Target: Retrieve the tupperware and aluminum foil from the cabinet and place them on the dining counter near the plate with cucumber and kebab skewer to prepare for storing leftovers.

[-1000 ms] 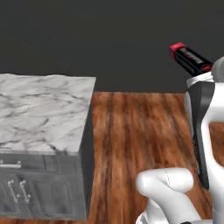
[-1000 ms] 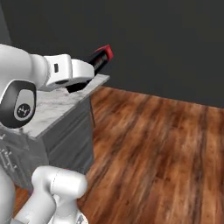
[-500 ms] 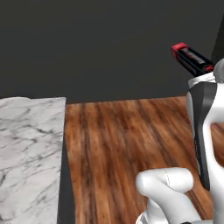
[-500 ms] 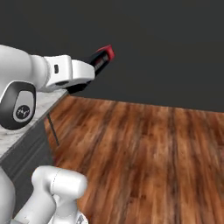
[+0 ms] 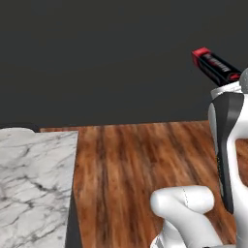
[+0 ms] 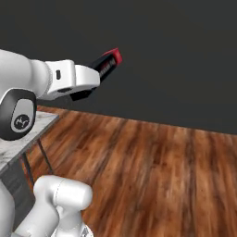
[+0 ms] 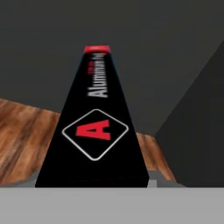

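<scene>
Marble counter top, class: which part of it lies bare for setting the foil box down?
The visible corner of the dining counter lies bare, bordered by the wood floor on its right. Nothing crowds it here. The aluminum foil sits raised in the gripper.

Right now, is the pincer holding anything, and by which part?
Yes: the long black aluminum foil box with one red end, gripped at its near end, the far end sticking out ahead of the pincer.
</scene>
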Robot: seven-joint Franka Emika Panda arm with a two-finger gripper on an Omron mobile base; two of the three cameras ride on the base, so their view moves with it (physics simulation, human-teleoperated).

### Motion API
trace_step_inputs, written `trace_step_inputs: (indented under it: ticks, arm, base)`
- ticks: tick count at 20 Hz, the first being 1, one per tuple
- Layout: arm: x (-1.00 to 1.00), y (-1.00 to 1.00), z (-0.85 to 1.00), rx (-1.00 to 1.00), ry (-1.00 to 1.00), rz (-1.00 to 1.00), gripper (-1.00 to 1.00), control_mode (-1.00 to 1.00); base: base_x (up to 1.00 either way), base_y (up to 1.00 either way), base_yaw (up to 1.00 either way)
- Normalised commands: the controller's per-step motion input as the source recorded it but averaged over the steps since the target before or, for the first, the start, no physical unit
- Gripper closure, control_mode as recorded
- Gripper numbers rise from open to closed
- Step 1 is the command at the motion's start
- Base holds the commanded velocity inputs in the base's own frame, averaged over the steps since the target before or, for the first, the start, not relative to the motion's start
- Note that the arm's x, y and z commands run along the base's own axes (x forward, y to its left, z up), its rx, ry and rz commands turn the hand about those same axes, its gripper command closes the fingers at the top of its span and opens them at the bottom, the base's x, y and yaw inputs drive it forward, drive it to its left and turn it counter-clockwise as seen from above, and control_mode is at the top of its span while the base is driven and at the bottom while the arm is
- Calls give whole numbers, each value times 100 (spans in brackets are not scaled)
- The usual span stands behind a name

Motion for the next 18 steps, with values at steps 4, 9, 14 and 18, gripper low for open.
trace_step_inputs:
  ticks: [4, 9, 14, 18]
  arm:
    - [0, 0, 0, 0, 0, 0, 100, 100]
    - [0, 0, 0, 0, 0, 0, 100, 100]
    - [0, 0, 0, 0, 0, 0, 100, 100]
    - [0, 0, 0, 0, 0, 0, 100, 100]
  base:
    - [100, -23, 48]
    - [100, -28, 52]
    - [100, -74, 42]
    - [100, -88, 37]
